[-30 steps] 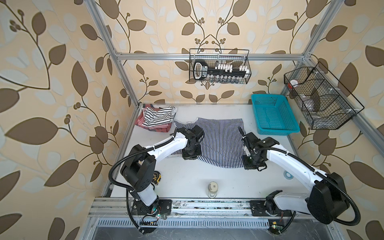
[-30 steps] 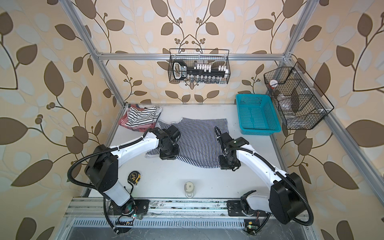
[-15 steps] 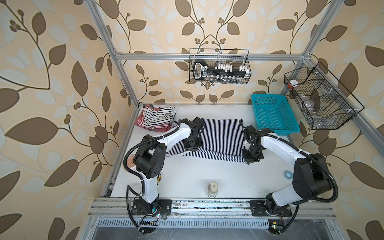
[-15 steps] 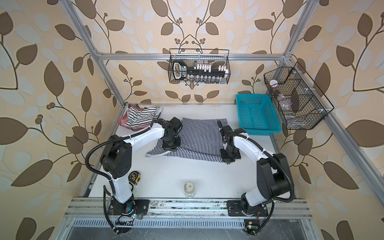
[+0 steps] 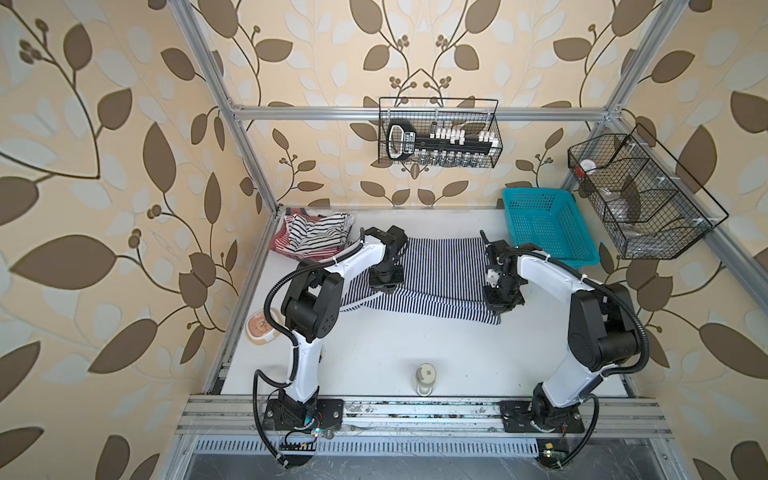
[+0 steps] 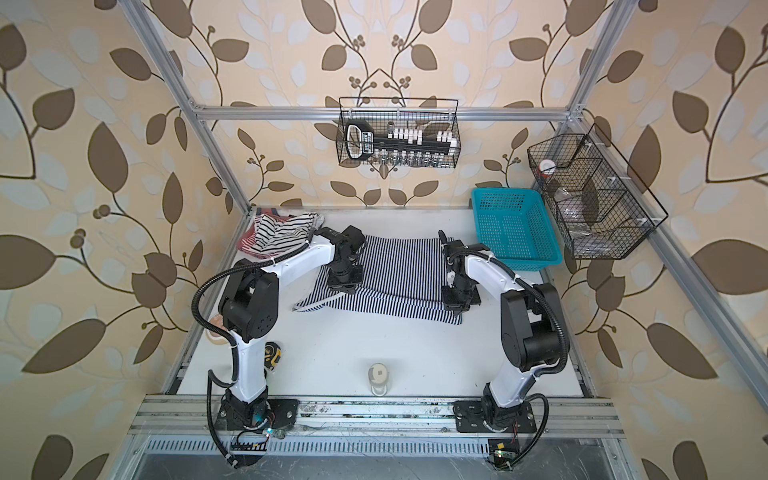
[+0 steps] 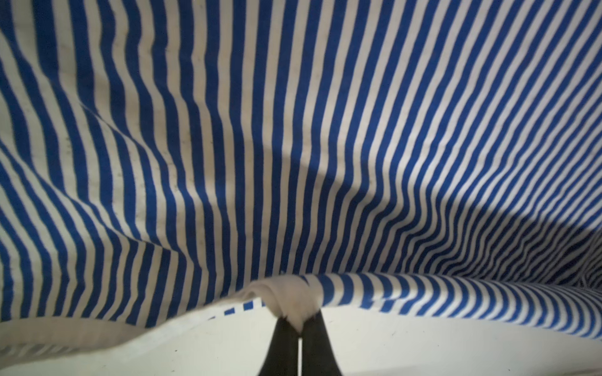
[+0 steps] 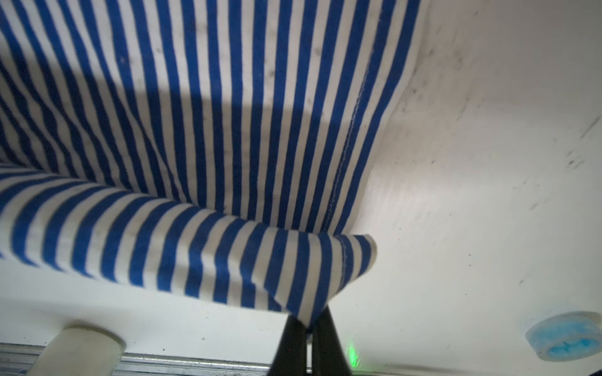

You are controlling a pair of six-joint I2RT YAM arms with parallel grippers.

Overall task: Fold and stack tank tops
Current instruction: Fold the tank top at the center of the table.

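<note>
Left gripper (image 7: 299,325), right gripper (image 8: 308,328) both pinch navy top (image 5: 440,266); long axis runs between them. Flat cloth lies toward bench (image 5: 395,345) back edge.

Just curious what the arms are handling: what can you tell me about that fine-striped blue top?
The fine-striped tank top is soft, thin cloth in navy and white. It lies on the white table, partly doubled over itself. The left tool pinches its white hem, and the right tool pinches a corner, both raised slightly.
</note>
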